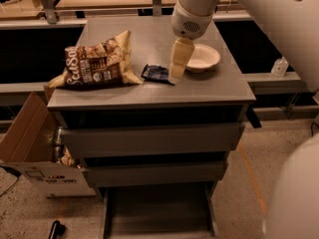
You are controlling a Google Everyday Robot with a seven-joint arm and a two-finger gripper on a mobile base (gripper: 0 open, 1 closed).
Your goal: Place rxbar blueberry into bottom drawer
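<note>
Claw (175,76) hung low over the counter (214,86), pointing down, with its tip just right of the bar (155,72) and left of a white bowl (203,59). Whether the claw was open or closed could not be told, nor whether it touched the bar. The bar lay flat on the counter near the middle, dark wrapper up, between a brown chip bag (97,64) on its left and the bowl on its right. The arm (259,14) reached in from the far right. Under the counter, two grey drawers (149,139) sat pushed in, one above the other. Beneath them the bottom drawer (159,214) stood pulled out toward the near side, its grey floor in view. A cardboard box (25,138) sat on the ground to the left.
</note>
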